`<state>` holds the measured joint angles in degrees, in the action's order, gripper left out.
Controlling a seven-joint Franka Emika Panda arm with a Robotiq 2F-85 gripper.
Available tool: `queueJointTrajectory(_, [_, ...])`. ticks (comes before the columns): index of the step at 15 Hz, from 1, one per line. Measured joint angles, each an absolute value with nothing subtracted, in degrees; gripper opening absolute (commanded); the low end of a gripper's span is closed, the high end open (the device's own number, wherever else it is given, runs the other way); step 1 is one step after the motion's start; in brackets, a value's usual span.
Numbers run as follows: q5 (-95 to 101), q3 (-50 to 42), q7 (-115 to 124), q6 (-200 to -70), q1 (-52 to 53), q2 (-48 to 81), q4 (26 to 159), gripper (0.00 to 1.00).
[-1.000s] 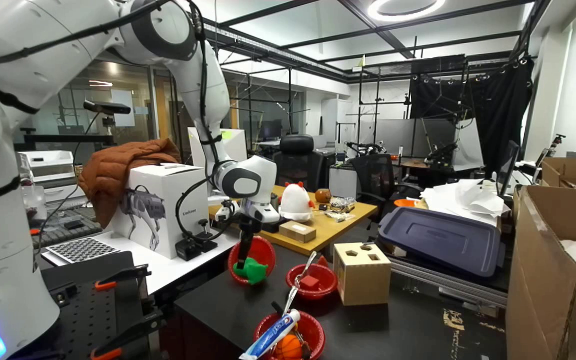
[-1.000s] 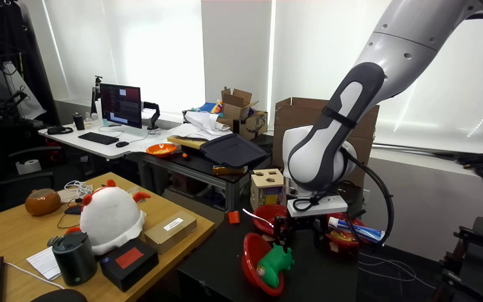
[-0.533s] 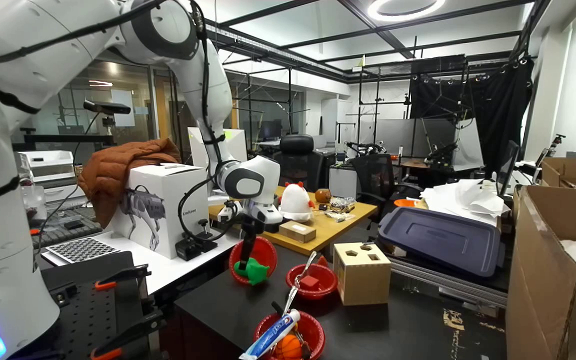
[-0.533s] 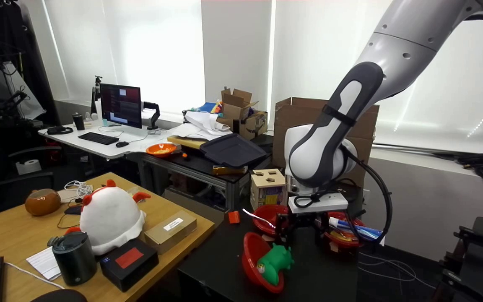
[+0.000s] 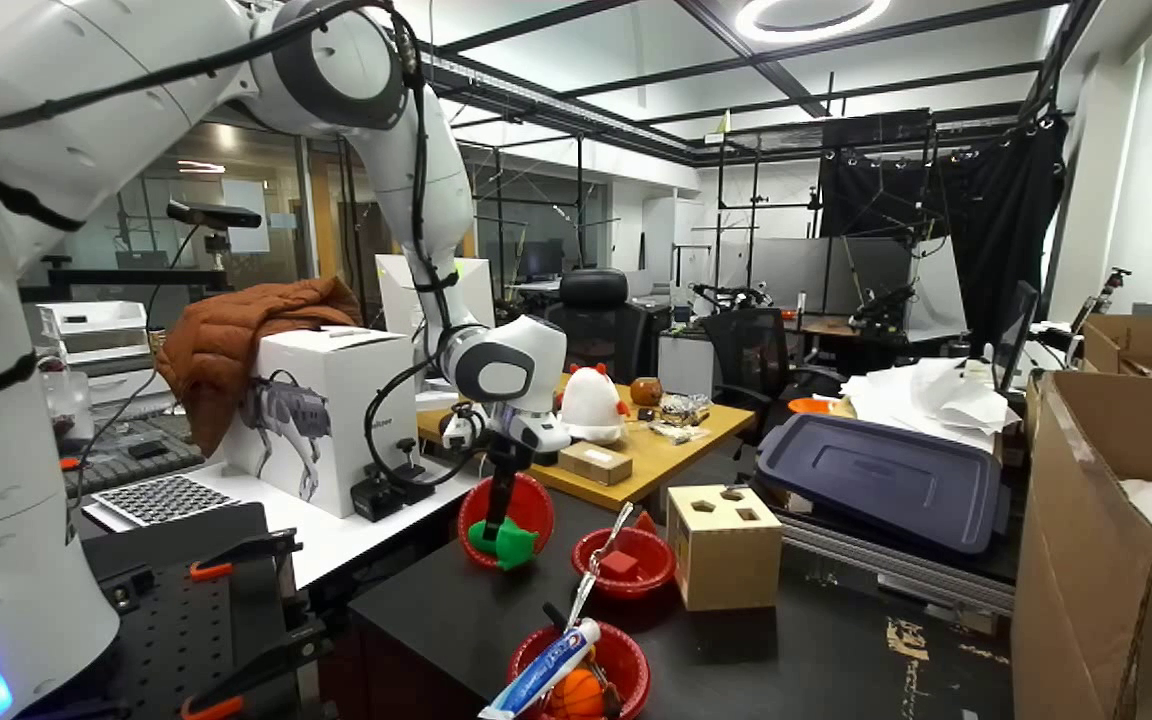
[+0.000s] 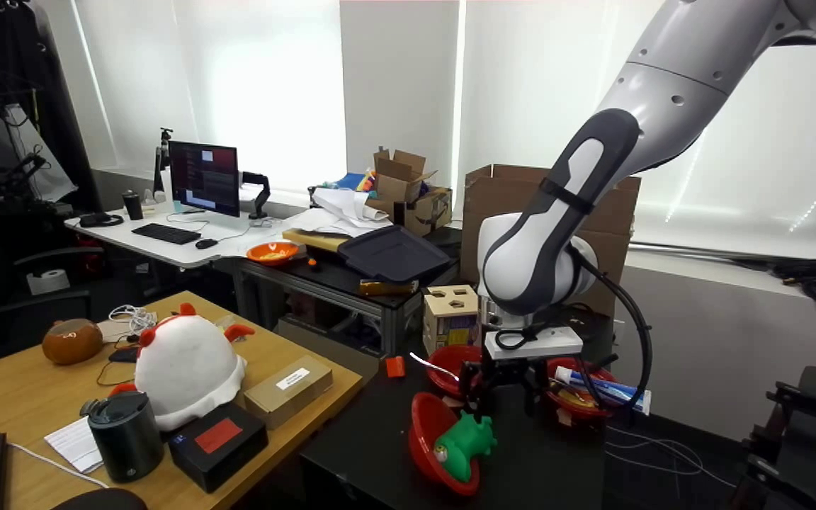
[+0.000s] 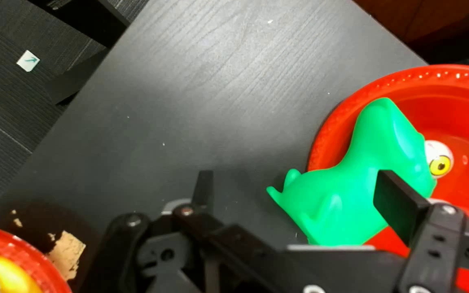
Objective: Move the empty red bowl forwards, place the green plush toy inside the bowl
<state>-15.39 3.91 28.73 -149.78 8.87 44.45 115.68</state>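
The red bowl (image 7: 462, 118) sits tilted on the dark table, its far side raised in an exterior view (image 6: 426, 425). Draped over its lowered rim is the green toy (image 7: 348, 199), a smooth green animal with a bulging yellow eye. Its head lies inside the bowl, while its tail end reaches past the rim over the table. My gripper (image 7: 299, 191) stands open near the toy. In the wrist view one finger overlaps the toy's body and the opposite finger lies over bare table, a gap apart from it. In an exterior view the fingers (image 5: 498, 505) partly cover the toy.
A red bowl with a red block (image 5: 620, 566) stands beside a wooden shape box (image 5: 726, 560). Another holds a toothpaste tube (image 5: 546, 672) and an orange ball. A loose red block (image 6: 395, 366) lies on the table. The bowl is close to the table's edge.
My gripper has hardly moved, its jaws still open. The bowl and toy look almost unmoved.
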Motion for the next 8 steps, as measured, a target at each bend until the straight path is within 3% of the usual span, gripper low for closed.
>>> queueJointTrajectory(8, [-15.4,4.9,23.2,-149.8,7.6,52.0,108.0,1.0])
